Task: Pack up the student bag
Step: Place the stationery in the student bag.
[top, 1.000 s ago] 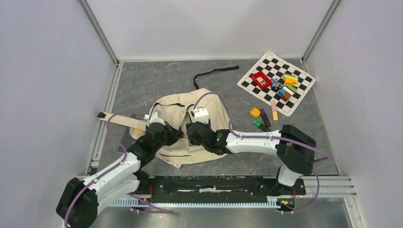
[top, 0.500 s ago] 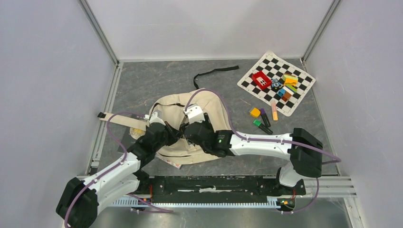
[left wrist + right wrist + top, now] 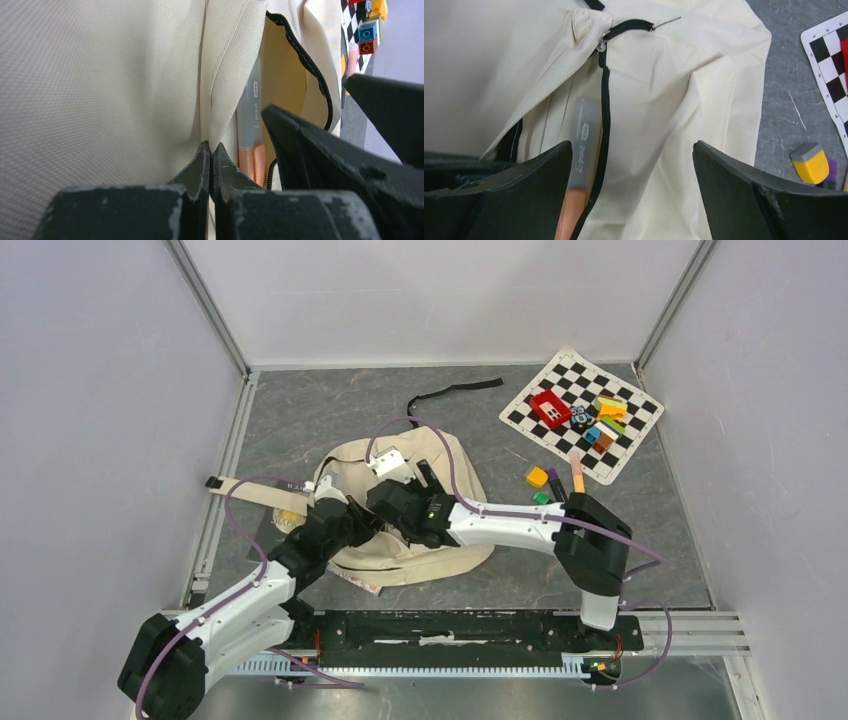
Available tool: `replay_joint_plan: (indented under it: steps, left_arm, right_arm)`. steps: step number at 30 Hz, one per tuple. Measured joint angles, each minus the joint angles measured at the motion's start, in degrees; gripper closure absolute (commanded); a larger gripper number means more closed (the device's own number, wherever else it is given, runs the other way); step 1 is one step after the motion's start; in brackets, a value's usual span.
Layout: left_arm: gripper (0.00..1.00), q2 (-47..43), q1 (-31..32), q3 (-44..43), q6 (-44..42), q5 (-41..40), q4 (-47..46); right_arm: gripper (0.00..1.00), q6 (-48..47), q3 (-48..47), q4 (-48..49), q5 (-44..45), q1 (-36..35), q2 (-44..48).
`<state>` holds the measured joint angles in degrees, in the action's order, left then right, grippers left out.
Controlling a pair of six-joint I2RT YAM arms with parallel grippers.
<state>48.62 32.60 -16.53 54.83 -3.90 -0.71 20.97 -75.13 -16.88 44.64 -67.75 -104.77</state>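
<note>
The cream student bag (image 3: 400,562) lies crumpled in the middle of the table. My left gripper (image 3: 368,524) (image 3: 211,150) is shut on a fold of the bag's fabric (image 3: 100,75) beside its zipped opening. My right gripper (image 3: 380,506) (image 3: 631,145) hovers wide open just above the bag (image 3: 674,75), with nothing between its fingers. A peach highlighter with a grey cap (image 3: 584,125) (image 3: 254,150) lies inside the opening, along the black zipper (image 3: 604,100). Both black right fingers show close by in the left wrist view.
A checkered mat (image 3: 625,455) with several coloured blocks sits at the back right. Loose markers and a yellow block (image 3: 538,477) (image 3: 810,162) lie between mat and bag. A black strap (image 3: 450,392) lies behind the bag. A cream strap (image 3: 250,488) and a flat dark item (image 3: 268,530) lie left.
My right gripper has swung farther back over the bag, and its jaws have spread wider. The left gripper has kept its hold and place.
</note>
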Motion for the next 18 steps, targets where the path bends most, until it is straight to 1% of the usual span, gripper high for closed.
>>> replay_joint_plan:
  steps: [7,11,14,18]
  left_arm:
    - [0.98,-0.4,0.0,0.0,0.3,0.0,0.1]
    - [0.98,-0.7,0.0,0.0,0.3,0.0,0.1]
    - [0.98,-0.7,0.0,0.0,0.3,0.0,0.2]
    - [0.98,-0.7,0.0,0.0,0.3,0.0,0.2]
  right_arm:
    - [0.09,-1.8,-5.8,-2.5,2.9,1.0,-4.9]
    - [0.17,-1.8,-6.2,-4.7,6.1,0.9,-4.8]
    - [0.28,-2.3,-6.2,-6.0,8.2,0.9,-4.5]
    - [0.49,-3.3,-6.2,-7.9,9.0,0.9,-2.0]
